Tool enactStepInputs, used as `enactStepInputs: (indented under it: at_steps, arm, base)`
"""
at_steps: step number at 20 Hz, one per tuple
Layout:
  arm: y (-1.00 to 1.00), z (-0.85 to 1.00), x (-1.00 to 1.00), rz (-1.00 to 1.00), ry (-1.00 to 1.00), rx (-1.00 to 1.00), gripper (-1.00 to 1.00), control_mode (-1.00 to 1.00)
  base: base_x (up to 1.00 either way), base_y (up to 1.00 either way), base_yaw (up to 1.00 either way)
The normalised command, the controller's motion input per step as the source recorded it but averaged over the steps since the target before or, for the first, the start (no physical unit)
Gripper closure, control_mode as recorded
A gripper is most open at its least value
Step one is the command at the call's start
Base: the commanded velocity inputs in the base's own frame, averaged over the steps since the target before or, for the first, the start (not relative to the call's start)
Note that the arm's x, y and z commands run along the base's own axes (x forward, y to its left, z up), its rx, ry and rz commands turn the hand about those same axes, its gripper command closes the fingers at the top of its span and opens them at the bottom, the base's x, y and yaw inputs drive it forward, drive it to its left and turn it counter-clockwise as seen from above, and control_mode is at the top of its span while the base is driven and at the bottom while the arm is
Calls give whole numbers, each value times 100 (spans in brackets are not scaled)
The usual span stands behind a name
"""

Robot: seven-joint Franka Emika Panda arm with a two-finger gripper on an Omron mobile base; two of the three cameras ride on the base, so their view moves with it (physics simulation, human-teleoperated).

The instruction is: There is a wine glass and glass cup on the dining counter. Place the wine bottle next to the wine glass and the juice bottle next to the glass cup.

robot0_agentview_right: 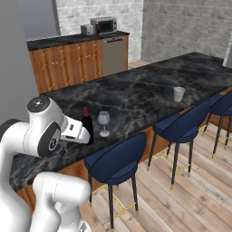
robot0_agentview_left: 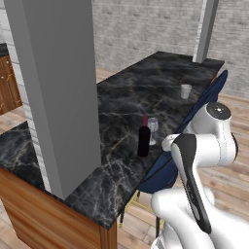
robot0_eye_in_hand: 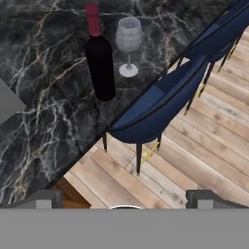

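Black marble dining counter (robot0_agentview_left: pixel 131 92) with white and gold veins runs long across the kitchen on a wood base, blue bar stools (robot0_agentview_right: pixel 115 165) along its near edge, wood plank floor below. Tall slim near-black wine bottle (robot0_eye_in_hand: pixel 99 58) with dark red neck capsule stands upright on the slab just beside the small clear stemmed wine glass (robot0_eye_in_hand: pixel 129 44), apart but close, both near the counter edge. Short whitish translucent glass cup (robot0_agentview_left: pixel 186 91) sits well apart, farther along the same counter, nothing beside it.

Gripper (robot0_eye_in_hand: pixel 125 198) hangs off the counter over the floor and stool, nothing between its two dark tips; they sit spread wide at the view's bottom corners, so jaws open and empty.

Judgement: wine bottle half looks done. Juice bottle half is in hand, not yet started; I can't spot a short maroon bottle on the visible stretch of slab or on the back cabinet run (robot0_agentview_right: pixel 77 56) with its appliances.

Next move likely calls for driving the base to find the juice bottle, grasping it upright, then setting it close to the cup without knocking it.
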Motion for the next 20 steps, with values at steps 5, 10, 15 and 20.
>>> enactStepInputs:
  at_steps: [5, 10, 15, 20]
  arm:
    - [0, 0, 0, 0, 0, 0, -100, 100]
    - [0, 0, 0, 0, 0, 0, -100, 100]
    - [0, 0, 0, 0, 0, 0, -100, 100]
    - [0, 0, 0, 0, 0, 0, -100, 100]
  base:
    - [0, 0, 0]
    - [-46, 4, 0]
    - [-70, 11, 0]
    - [-81, 16, 0]
